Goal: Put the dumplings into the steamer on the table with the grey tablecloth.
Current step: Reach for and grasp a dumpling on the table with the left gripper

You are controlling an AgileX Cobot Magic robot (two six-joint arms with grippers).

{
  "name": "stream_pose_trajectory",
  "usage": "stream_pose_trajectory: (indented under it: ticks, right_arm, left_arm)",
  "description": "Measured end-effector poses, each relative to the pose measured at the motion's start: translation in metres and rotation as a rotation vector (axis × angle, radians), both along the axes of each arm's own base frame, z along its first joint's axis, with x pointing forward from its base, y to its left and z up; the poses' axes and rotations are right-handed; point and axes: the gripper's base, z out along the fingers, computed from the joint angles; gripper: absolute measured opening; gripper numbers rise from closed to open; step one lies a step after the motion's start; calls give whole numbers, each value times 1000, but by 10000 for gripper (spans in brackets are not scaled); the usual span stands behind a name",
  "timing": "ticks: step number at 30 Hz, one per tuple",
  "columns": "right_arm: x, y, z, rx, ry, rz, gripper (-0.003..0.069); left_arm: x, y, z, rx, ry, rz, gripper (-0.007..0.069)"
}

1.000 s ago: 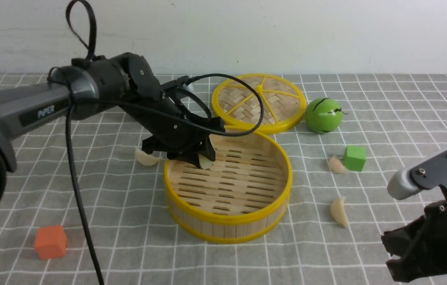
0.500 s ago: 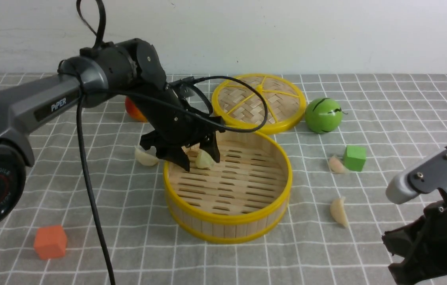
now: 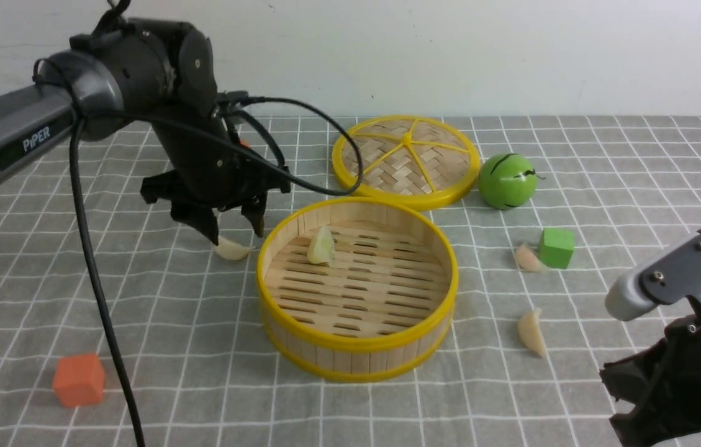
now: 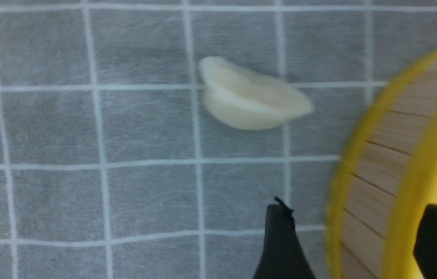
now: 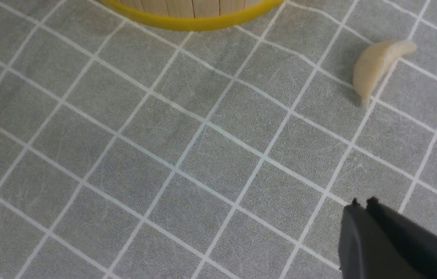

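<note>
The round bamboo steamer (image 3: 355, 345) stands mid-table on the grey tablecloth (image 3: 139, 310). One greenish dumpling (image 3: 321, 246) lies inside it near the far left wall. My left gripper (image 3: 234, 232) hangs open and empty just left of the steamer, over a cream dumpling (image 3: 231, 249) on the cloth. In the left wrist view that dumpling (image 4: 253, 97) lies beyond the left gripper (image 4: 357, 213), whose right jaw overlaps the steamer wall (image 4: 381, 166). A pinkish dumpling (image 3: 527, 259) and a cream dumpling (image 3: 531, 332) lie right of the steamer. My right gripper (image 5: 362, 202) is shut and empty, short of that cream dumpling (image 5: 377, 66).
A flat woven lid with yellow spokes (image 3: 406, 158) lies behind the steamer, a green ball (image 3: 507, 180) to its right. A green cube (image 3: 556, 248) touches the pinkish dumpling. An orange cube (image 3: 79, 379) sits front left. A white wall closes the back.
The left gripper opened and let go of the greenish dumpling inside the steamer, then rose and swung left out of the basket to above the cream dumpling. The right arm stayed still.
</note>
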Motion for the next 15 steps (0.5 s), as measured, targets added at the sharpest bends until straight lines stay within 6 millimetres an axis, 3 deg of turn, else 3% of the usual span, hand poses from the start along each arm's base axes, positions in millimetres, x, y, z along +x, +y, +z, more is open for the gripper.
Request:
stream_pose_trajectory:
  ticks: [8,15]
  right_arm:
    - [0,0,0,-1,-1,2,13]
    - [0,0,0,-1,-1,2,20]
  left_arm:
    - [23,12,-40,-117,-21,131,432]
    - [29,15,-43,-97,-66,175,432]
